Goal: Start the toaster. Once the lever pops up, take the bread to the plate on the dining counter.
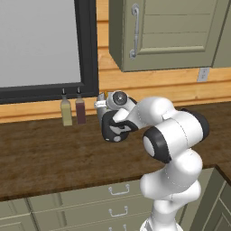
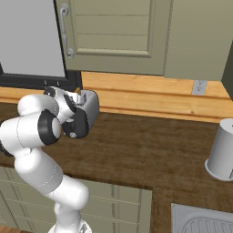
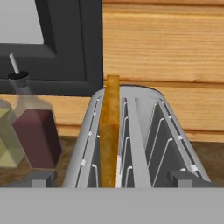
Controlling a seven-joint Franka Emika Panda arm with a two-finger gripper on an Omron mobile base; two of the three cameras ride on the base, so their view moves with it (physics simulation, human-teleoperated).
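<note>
tool [image 3: 112, 181] hangs just over the toaster [image 3: 131, 140] w/ tips spread wide, holding nothing. your bread [image 3: 109, 135] stands on edge in the left slot, crust poking above the rim, long axis running away from you. lever sits on the front panel below the tool, hidden from hand view, so you go down-front first.

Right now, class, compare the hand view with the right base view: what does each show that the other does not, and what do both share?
Hand view alone: the full length of the bread standing edge-on in the toaster's left slot, and the bodies of two bottles beside it. Right base view alone: the robot arm, a grey canister and a wall outlet. Both share the toaster and the wooden back wall.
</note>
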